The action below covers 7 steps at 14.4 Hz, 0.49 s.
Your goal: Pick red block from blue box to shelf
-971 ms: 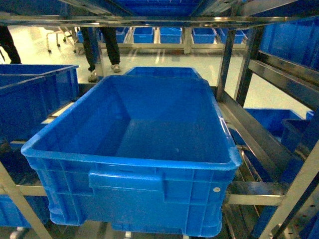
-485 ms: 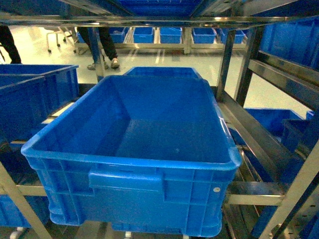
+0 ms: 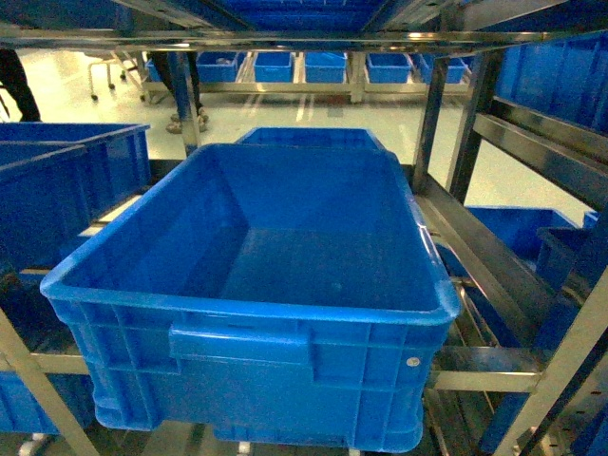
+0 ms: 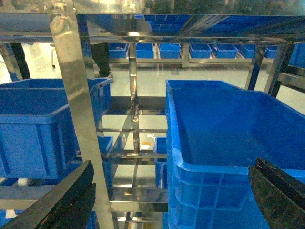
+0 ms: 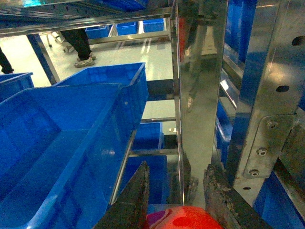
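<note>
my right gripper (image 5: 175, 191) clamps the red block (image 5: 183, 218) between both fingers, close before the shelf (image 5: 200, 90) upright (shiny steel, perforated). a dark blue crate (image 5: 57, 138) sits left of that upright, a second crate (image 5: 112, 76) behind it, and a person's legs (image 5: 78, 45) beyond.

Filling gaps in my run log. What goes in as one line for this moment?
right gripper: shut on red block | left gripper: open | crate: empty on shelf
</note>
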### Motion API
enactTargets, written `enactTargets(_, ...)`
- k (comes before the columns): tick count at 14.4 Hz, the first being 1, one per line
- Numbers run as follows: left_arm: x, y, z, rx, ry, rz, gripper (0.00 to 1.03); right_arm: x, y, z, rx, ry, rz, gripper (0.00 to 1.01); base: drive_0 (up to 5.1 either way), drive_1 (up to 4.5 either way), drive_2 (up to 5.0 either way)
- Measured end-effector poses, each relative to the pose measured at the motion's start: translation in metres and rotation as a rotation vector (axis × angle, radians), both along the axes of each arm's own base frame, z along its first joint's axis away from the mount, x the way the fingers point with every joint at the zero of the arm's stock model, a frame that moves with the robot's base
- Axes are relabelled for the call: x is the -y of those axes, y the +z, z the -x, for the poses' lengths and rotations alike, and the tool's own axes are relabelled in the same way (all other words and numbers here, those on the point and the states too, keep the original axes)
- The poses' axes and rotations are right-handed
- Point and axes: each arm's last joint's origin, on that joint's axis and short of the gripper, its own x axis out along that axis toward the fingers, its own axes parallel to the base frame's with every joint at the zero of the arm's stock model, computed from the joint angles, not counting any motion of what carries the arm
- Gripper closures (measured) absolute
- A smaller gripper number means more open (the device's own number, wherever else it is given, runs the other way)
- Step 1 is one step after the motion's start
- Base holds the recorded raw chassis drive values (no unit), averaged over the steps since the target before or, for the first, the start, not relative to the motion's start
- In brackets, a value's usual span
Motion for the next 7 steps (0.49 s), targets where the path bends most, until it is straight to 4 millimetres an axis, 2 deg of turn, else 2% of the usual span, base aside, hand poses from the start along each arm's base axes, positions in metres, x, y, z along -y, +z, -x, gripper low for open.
enactTargets(4,0.0,0.0,0.0,0.0,0.0,0.0,0.05,0.0,0.0,0.0,0.0,0.0,0.0,0.73,0.0,0.0,0.0)
enactTargets(7,0.0,0.0,0.0,0.0,0.0,0.0,0.05,-0.0009,-0.0047,0.002,-0.137,0.052,0.064,0.73,0.0,0.0,0.0)
